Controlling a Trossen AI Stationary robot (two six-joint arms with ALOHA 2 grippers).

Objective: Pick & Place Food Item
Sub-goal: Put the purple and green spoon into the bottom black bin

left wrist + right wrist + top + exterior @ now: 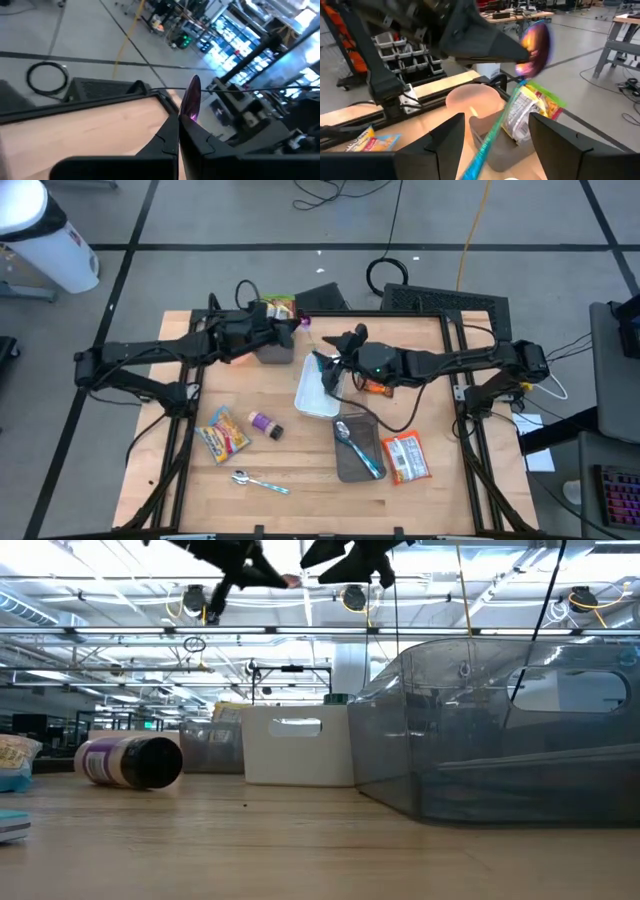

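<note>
**Two tools raised over the back bins, no food gripped**

Left third of the worktop (300, 470): yellow packet (222, 435) lying flat near the front, well apart from both tools. Above the back edge, left tool (296, 326) pinched fully closed on the purple head of a spoon-like piece (304, 321), not on any food.

Just below it, gray bin (272, 348) with a green-and-yellow packet (279, 308) standing inside. Unclear whether delivered there or waiting for pickup.

Centre: right tool (324, 370) part open and holding nothing, hovering over the white tub (315, 402). In its wrist view, teal stem of the spoon-like piece seen between the two fingers; contact not determinable. Same view: green-and-yellow packet just beyond the stem, ahead of the open tool and near it.

Right third: orange packet (375, 388) partly hidden under the right arm; red-and-white packet (405, 457) flat beside the gray tray (352, 470), well apart from either tool.

Judged progress: early or between steps. Food pick and placement remaining for at least three packets.
</note>
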